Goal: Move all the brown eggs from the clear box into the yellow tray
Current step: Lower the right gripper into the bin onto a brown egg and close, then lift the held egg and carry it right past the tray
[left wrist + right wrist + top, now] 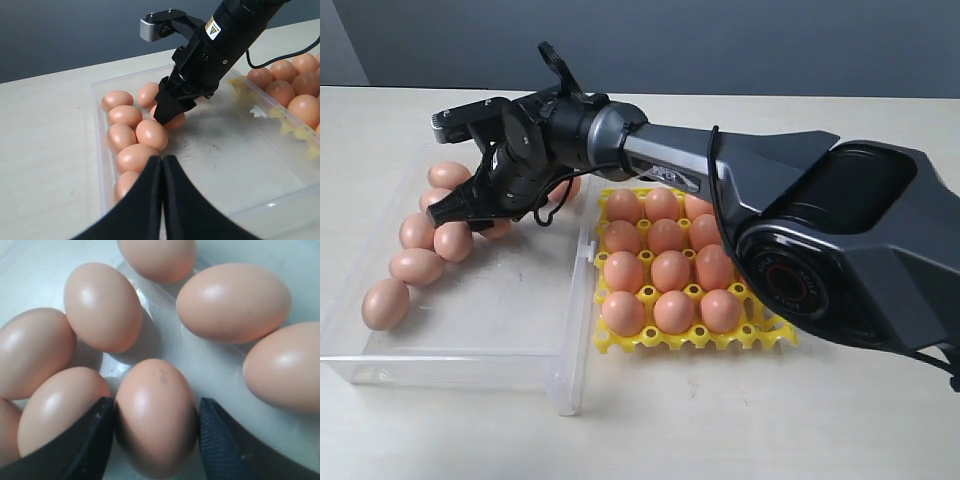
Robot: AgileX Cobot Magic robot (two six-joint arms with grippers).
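Possibly gripped egg (156, 415) between cropped fingers (225, 445).

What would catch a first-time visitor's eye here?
A big black robot arm reaches across the scene, its right gripper straddling one brown egg in the clear box, where others lie clustered along one wall. Right beside the box, the bright yellow tray holds neat rows of brown eggs.

I seem to be running this from a robotics lab. A bare pale table (820, 420) stands against a plain dark grey wall (740, 40). A black robot arm (770, 170) reaches over eggs (672, 270), a box (500, 300) and a tray (770, 333) set out on it.
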